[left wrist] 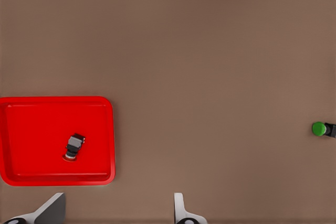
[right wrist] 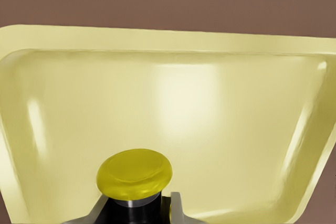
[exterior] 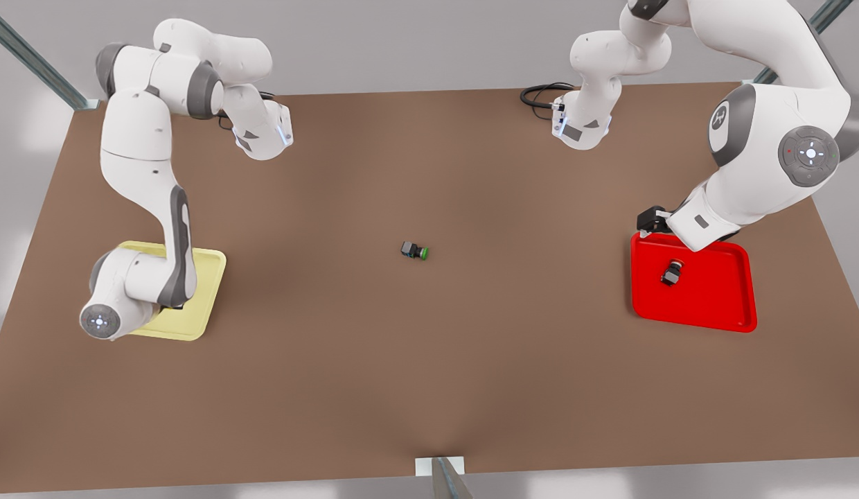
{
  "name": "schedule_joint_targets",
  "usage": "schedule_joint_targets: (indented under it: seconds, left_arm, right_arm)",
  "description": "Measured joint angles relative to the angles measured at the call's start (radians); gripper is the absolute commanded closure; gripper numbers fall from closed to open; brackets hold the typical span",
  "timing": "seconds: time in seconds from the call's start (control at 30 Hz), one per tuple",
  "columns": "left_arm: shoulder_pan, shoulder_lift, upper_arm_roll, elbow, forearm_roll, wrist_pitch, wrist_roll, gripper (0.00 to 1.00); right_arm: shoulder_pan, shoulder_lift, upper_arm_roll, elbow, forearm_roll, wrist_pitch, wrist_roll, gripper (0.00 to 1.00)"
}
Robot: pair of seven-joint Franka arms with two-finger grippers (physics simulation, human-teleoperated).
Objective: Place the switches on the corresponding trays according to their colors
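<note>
Right gripper (right wrist: 135,211): low over the pale yellow tray (right wrist: 220,114), fingers (right wrist: 176,208) closed on the yellow-capped switch (right wrist: 134,174) — they grip its dark body and the cap points sideways. In the front view this arm covers part of the same tray (exterior: 201,291) at the front view's left.

Left gripper (left wrist: 118,214): above the table (left wrist: 210,51), just beside the red tray (left wrist: 107,129); fingers (left wrist: 181,211) spread apart, with nothing between them. In the front view the gripper's dark end (exterior: 652,220) sits at the far-left corner of that tray (exterior: 720,305), on the front view's right.

Red-capped switch (left wrist: 74,147): lies on its side inside the red tray — seen in the front view too (exterior: 671,272), apart from the rims.

Green-capped switch (exterior: 415,251): lies on its side on the bare table (exterior: 429,360) near the middle, between the two trays and well apart from both; the left wrist view catches it at the frame edge (left wrist: 321,128).
</note>
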Motion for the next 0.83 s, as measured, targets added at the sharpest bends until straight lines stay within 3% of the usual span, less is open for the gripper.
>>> schedule_joint_targets:
  seconds: [0.27, 0.47, 0.53, 0.67, 0.7, 0.83]
  left_arm:
    - [0.0, 0.0, 0.0, 0.0, 0.0, 0.0, 0.0, 0.0]
    - [0.0, 0.0, 0.0, 0.0, 0.0, 0.0, 0.0, 0.0]
    - [0.0, 0.0, 0.0, 0.0, 0.0, 0.0, 0.0, 0.0]
    - [0.0, 0.0, 0.0, 0.0, 0.001, 0.0, 0.0, 0.0]
    - [0.0, 0.0, 0.0, 0.0, 0.001, 0.0, 0.0, 0.0]
    - [0.0, 0.0, -0.001, 0.001, 0.001, -0.003, -0.001, 0.0]
  right_arm:
    - [-0.001, -0.007, 0.004, 0.056, -0.009, 0.047, -0.194, 0.0]
    - [-0.001, -0.004, 0.052, 0.498, 0.075, -0.133, -0.275, 0.0]
    - [0.001, -0.053, 0.068, 0.571, 0.092, -0.214, -0.283, 0.0]
    - [-0.004, -0.279, 0.113, 0.512, 0.096, -0.356, -0.293, 0.0]
    - [-0.023, -0.33, 0.16, 0.479, 0.078, -0.385, -0.292, 0.0]
    - [-0.05, -0.394, 0.229, 0.434, 0.023, -0.463, -0.283, 0.0]
